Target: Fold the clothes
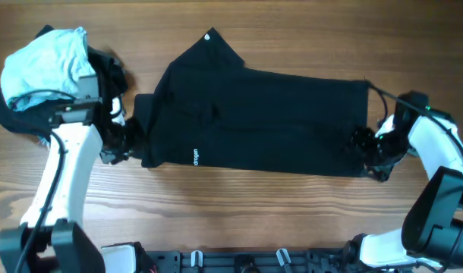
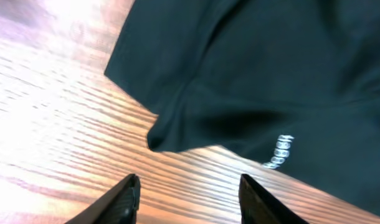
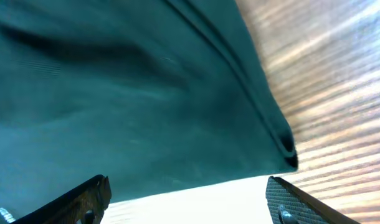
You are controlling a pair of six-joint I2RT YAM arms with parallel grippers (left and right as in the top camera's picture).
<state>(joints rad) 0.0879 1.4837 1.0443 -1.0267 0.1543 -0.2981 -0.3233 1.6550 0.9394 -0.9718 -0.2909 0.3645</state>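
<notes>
One black garment (image 1: 262, 114) is spread out flat across the middle of the wooden table (image 1: 239, 212), running left to right, with one corner poking up toward the far edge. It's got a small bit of white lettering (image 2: 280, 152) near the front hem on the left side, too tiny to read.

Left claw (image 2: 190, 199) sits right at the garment's left edge. From its wrist cam both fingers are spread apart with bare wood between them, so it's open and gripping nothing. A folded-over corner of the fabric lies just ahead of the fingertips, not touching them as far as I can tell.

Right claw (image 3: 190, 205) is over at the opposite end, by the front right corner. Same deal: fingers wide apart, nothing between them, and the seamed edge of the fabric is just in front.

Off in the far left corner there's a heap with a light blue cloth (image 1: 45, 64) bunched on top of some dark clothes (image 1: 7, 110), only a narrow gap from the spread one.
</notes>
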